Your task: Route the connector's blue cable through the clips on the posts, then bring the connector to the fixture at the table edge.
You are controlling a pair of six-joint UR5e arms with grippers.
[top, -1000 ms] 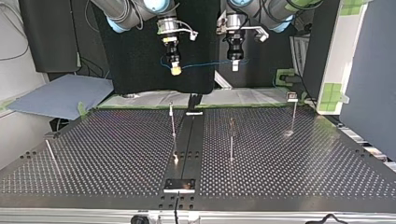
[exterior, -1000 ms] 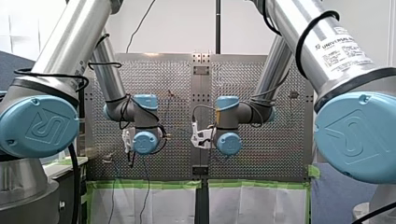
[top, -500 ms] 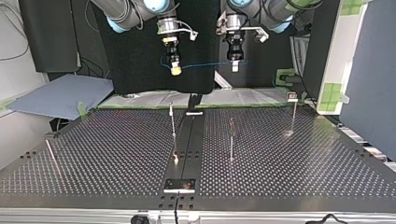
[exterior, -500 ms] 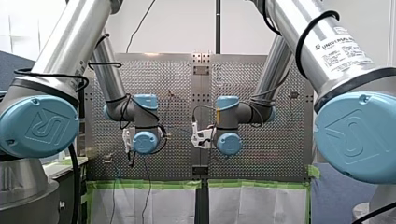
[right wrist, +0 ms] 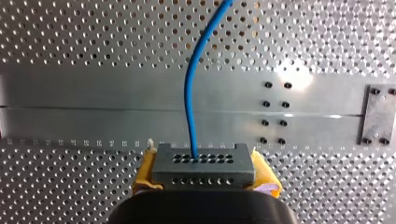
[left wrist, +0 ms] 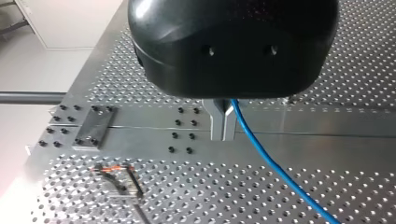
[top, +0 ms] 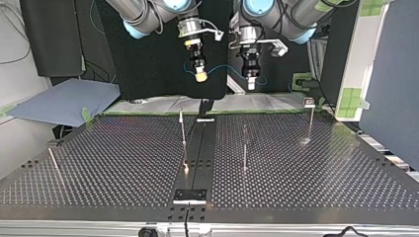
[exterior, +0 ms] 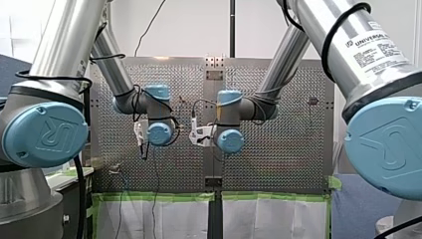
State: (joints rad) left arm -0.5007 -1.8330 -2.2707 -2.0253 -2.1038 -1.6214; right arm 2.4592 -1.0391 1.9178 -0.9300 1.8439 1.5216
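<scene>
Grey multi-hole connector (right wrist: 203,161) sits clamped between your right gripper's (right wrist: 204,172) yellow pads (right wrist: 144,170), high above the perforated metal table (top: 296,187); your left gripper (left wrist: 222,123) pinches its thin blue cable (left wrist: 266,158), likely presenting a span for threading

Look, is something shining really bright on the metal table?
Yes: in the right wrist view, a white glare spot sits on the smooth metal strip, apart from the blue cable; in the top view, a small glint shows at the foot of the post left of centre.
</scene>
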